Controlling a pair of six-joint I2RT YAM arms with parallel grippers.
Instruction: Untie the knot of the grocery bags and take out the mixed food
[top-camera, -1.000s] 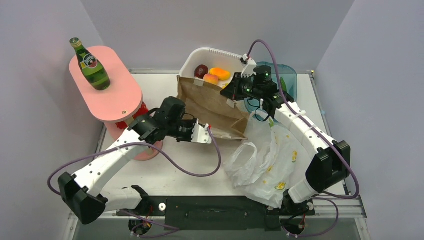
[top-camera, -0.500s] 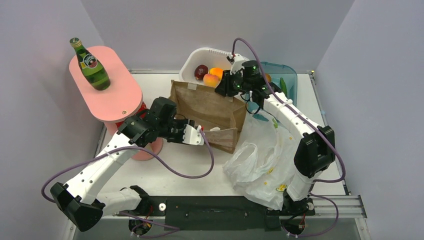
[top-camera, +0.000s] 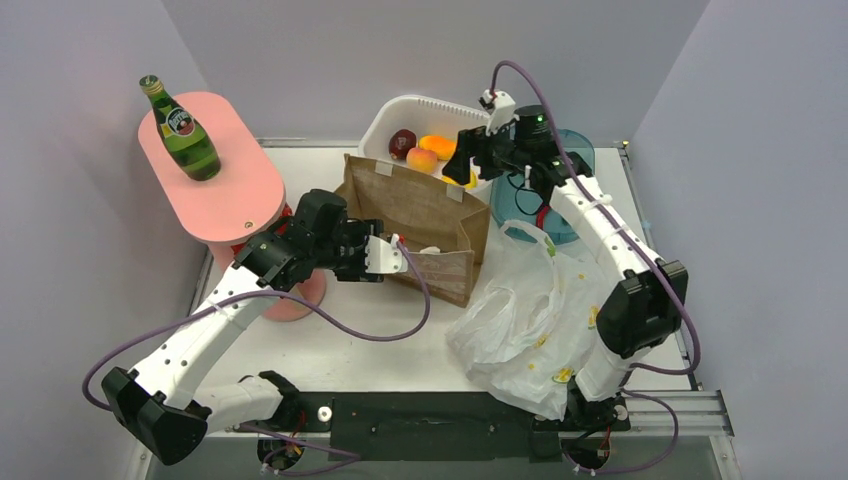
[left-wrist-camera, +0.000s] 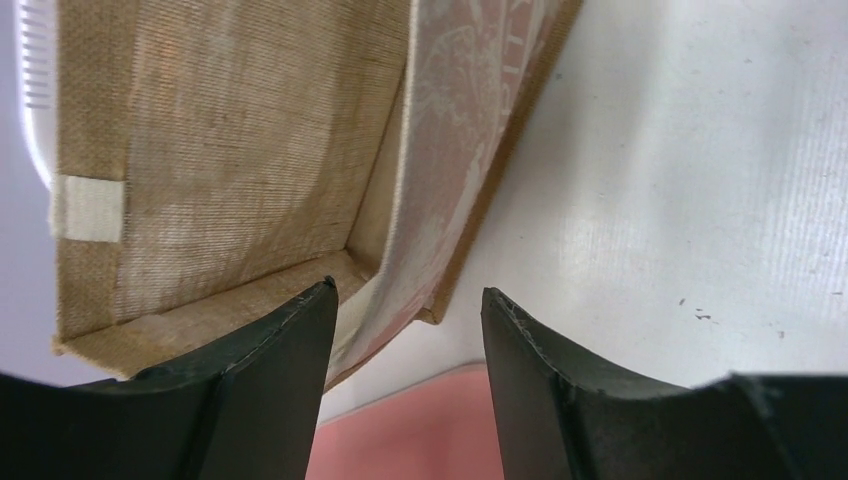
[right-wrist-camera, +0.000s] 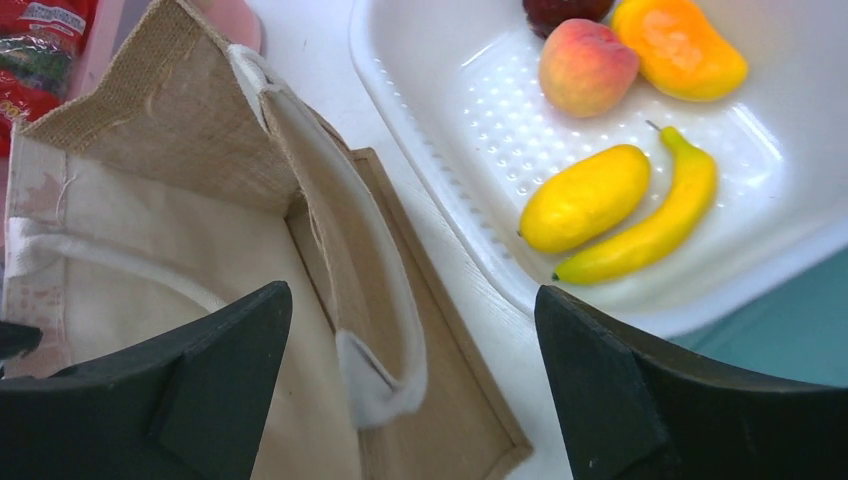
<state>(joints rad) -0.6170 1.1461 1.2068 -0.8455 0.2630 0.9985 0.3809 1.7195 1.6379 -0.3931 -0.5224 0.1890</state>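
Black jaws parted, empty: left gripper (left-wrist-camera: 407, 291) halfway, right gripper (right-wrist-camera: 412, 293) wide.

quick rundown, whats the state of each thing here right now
brown bag, standing, mouth open
left gripper, open, brown bag's near edge between its jaws, not gripped
right gripper, open, empty, above the brown bag
plastic bags, crumpled on the table, no gripper on them
bottle, upright on the pink stand
basket, holding fruit
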